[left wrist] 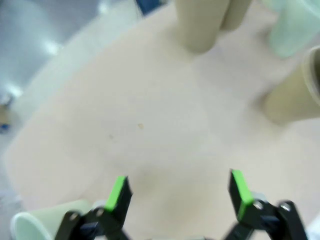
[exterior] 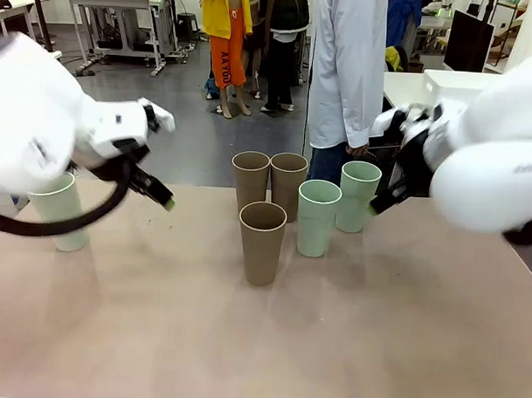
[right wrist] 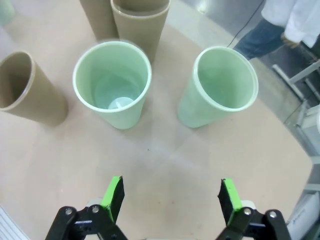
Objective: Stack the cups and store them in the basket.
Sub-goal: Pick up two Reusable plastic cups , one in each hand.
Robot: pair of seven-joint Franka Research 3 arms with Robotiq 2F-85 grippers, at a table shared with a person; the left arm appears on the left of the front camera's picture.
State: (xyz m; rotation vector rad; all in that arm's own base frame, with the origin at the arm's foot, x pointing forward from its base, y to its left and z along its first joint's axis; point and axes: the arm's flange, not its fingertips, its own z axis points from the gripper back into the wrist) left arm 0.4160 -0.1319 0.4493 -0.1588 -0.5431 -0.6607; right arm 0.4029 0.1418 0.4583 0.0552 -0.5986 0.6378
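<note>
Three tan-brown cups stand mid-table: two at the back [exterior: 250, 177] [exterior: 287, 182] and one in front [exterior: 262, 242]. To their right are two mint green cups [exterior: 318, 218] [exterior: 359, 196]; a third mint cup [exterior: 60, 211] stands at far left, partly behind my left arm. My left gripper [exterior: 167, 202] [left wrist: 180, 192] hovers open over bare table, left of the tan cups, holding nothing. My right gripper [exterior: 373, 205] [right wrist: 171, 195] is open and empty just short of the two mint cups [right wrist: 112, 82] [right wrist: 220, 85]. The basket is out of view.
A person in a white coat [exterior: 345, 71] stands at the far edge behind the cups. The brown table [exterior: 156, 335] has wide free room in front. In the left wrist view the mint cup [left wrist: 35, 222] lies by the left finger.
</note>
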